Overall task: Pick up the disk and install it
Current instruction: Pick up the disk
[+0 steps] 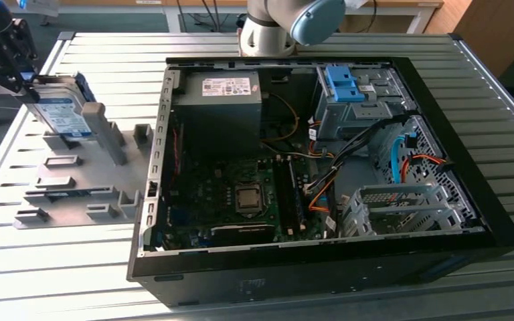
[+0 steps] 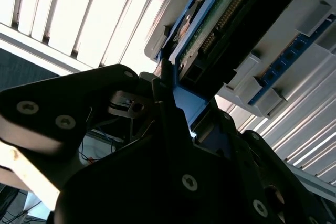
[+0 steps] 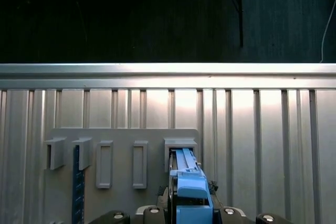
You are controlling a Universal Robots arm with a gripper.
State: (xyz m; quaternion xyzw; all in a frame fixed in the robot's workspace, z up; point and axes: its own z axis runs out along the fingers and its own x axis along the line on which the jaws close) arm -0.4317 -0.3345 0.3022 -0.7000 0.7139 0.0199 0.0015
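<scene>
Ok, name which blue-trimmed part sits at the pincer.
The disk, labelled white and blue, at the grey holder; the bare blue bracket sits inside the computer case.

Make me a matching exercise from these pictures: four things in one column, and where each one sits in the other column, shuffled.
1 disk
2 blue bracket
3 dark box with white sticker
4 grey holder plate

A flat on the table, outside the case
B upright in the gripper
C in the case, exterior view's right
D in the case, exterior view's left

Pairs: 1-B, 2-C, 3-D, 4-A
</scene>
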